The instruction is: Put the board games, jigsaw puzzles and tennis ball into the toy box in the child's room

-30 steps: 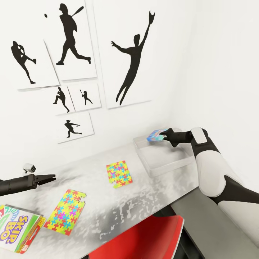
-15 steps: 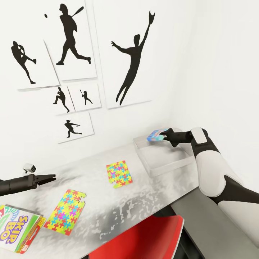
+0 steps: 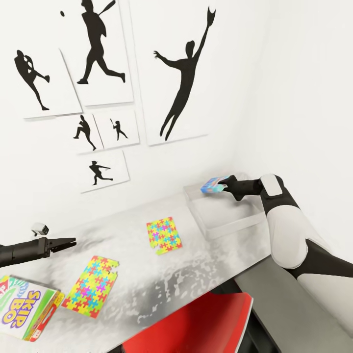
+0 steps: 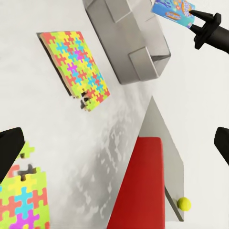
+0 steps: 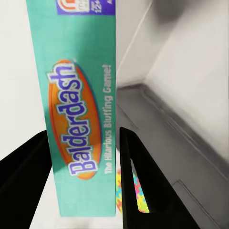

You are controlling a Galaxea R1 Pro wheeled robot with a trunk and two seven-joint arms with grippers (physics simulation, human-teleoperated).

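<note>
White walls hung with black sports silhouette prints [image 3: 184,78] back the pale grey table [image 3: 147,289]. Right gripper [image 3: 224,186] pinches a Balderdash game box [image 3: 213,184] between its fingers [image 5: 143,186], above the grey toy box's [image 3: 223,215] far corner. Left gripper [image 3: 68,241] hovers with fingers wide open, empty; just below them lie one jigsaw puzzle [image 3: 91,286] and the Skip-Bo box [image 3: 24,307]. Another puzzle [image 3: 163,235] lies between the grippers. A tennis ball [image 4: 183,203] lies beside the red chair [image 3: 196,326].

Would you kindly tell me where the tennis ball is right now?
In the left wrist view, the tennis ball lies on the dark grey desk section beside the red chair.
</note>
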